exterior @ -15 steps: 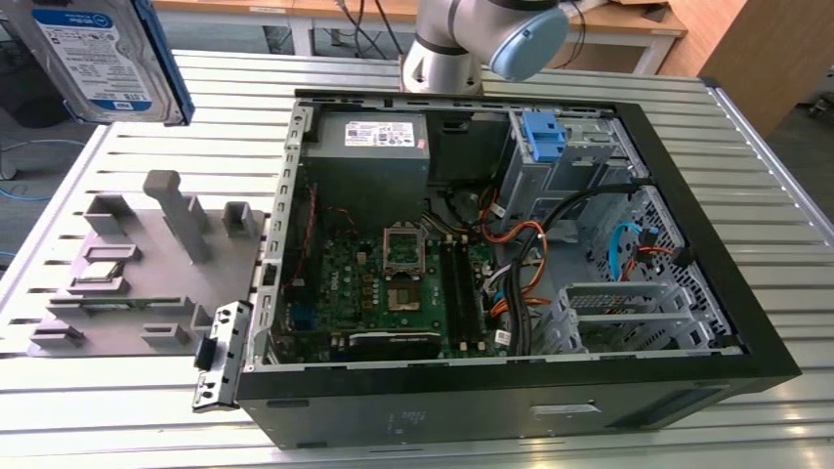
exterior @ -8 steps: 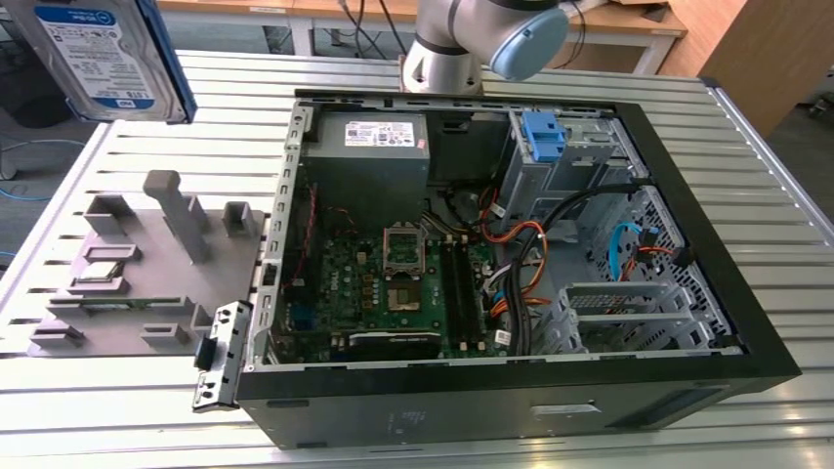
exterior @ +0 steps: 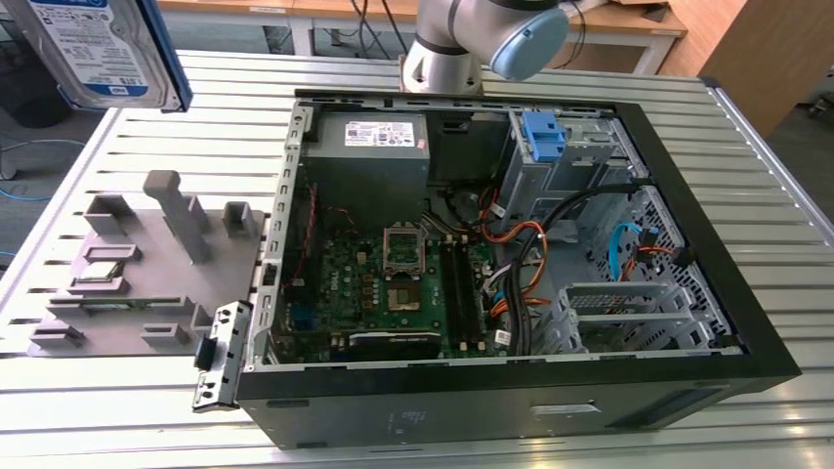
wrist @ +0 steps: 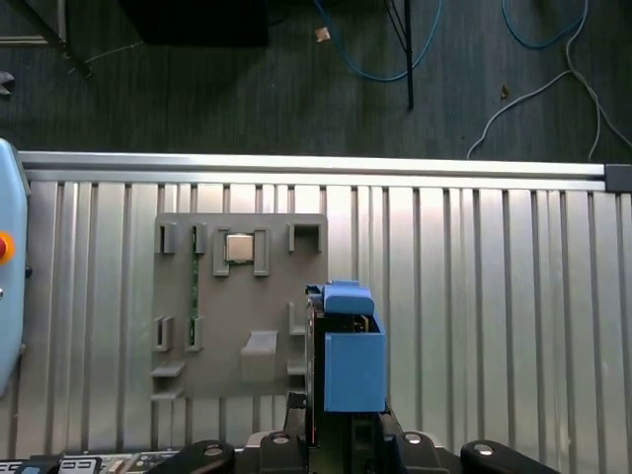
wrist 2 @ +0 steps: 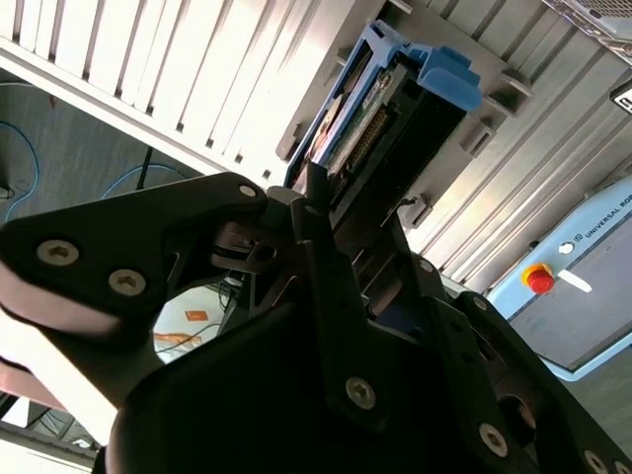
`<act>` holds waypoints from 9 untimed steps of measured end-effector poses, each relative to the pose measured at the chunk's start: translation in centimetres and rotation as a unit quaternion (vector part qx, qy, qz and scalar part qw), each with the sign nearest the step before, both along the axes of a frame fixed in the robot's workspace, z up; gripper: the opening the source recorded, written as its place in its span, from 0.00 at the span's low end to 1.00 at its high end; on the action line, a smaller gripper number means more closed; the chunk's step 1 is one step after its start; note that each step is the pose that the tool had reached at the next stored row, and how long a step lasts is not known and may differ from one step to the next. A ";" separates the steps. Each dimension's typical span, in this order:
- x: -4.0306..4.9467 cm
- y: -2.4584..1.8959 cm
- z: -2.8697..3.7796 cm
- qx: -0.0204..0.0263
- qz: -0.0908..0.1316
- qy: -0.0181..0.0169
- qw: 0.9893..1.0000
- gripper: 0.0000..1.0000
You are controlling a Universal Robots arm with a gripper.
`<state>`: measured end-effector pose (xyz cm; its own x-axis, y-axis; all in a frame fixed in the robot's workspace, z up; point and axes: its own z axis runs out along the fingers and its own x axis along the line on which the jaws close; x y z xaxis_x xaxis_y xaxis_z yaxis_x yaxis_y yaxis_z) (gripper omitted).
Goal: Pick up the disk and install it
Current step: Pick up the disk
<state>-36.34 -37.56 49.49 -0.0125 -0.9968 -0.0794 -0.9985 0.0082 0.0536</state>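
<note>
Disk [exterior: 104, 49] faces us label-on in the exterior view. In the second wrist view we see the gripper [wrist 2: 312, 199] clamping its edge.

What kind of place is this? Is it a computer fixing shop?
Probably a robot lab or workshop. An open black metal computer case sits on a ribbed silver metal table, a grey robot arm stands by it, and a silver hard drive in a blue plastic frame is held above the table.
</note>
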 end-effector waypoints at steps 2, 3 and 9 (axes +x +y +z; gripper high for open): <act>0.00 0.00 0.33 0.000 0.000 0.000 1.000 0.35; 0.00 0.00 0.41 0.000 0.000 0.000 1.000 0.35; 0.22 -0.01 0.42 0.000 0.000 0.000 1.000 0.35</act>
<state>-36.12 -37.57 49.90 -0.0123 -0.9967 -0.0803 -0.9985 0.0080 0.0535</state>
